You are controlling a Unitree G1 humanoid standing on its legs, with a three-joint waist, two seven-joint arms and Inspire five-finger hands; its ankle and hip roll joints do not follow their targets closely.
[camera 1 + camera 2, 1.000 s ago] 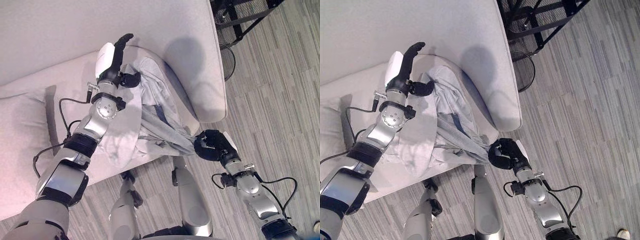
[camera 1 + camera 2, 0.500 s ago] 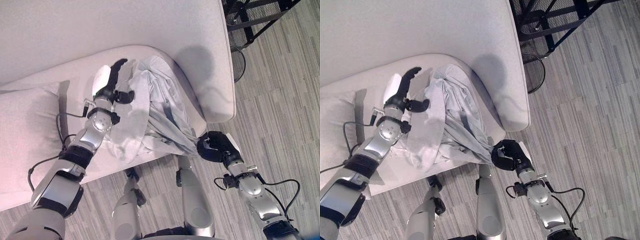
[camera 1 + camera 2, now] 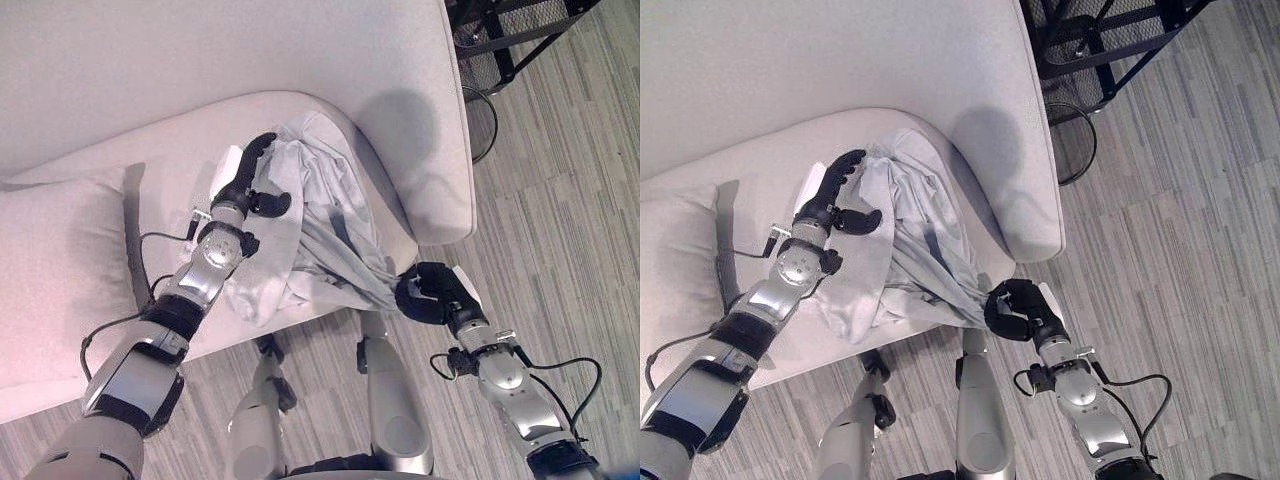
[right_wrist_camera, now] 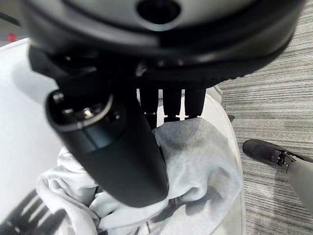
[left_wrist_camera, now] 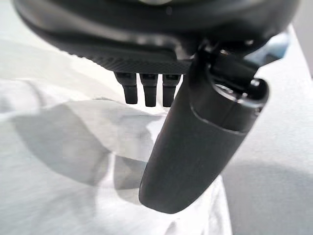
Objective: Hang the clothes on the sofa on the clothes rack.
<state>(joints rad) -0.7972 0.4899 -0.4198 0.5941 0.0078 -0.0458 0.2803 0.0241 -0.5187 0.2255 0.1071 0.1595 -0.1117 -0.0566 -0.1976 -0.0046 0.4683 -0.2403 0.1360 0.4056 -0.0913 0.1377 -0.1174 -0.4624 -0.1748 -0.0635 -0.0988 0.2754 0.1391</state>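
A light grey garment (image 3: pixel 325 205) lies crumpled on the sofa seat (image 3: pixel 160 160) beside the armrest and trails off the front edge. My left hand (image 3: pixel 243 180) is open above the garment's upper left side, fingers straight and thumb spread over the cloth. In the left wrist view its thumb (image 5: pixel 205 142) hovers over pale fabric (image 5: pixel 58 186). My right hand (image 3: pixel 425 293) is off the sofa's front corner, shut on the garment's stretched lower end. Its thumb (image 4: pixel 112 147) and fingers pinch grey cloth (image 4: pixel 200 156). The black clothes rack (image 3: pixel 510 30) stands at the far right.
The sofa's rounded armrest (image 3: pixel 440 170) lies between the garment and the rack. A round black wire-mesh base (image 3: pixel 1072 140) sits on the striped floor (image 3: pixel 560 210) by the rack. A pale cushion (image 3: pixel 50 270) fills the seat's left side.
My left hand has moved down and towards the seat's front edge until it hovers over the garment's left side. The right hand keeps its hold on the lower end. The camera shifted slightly.
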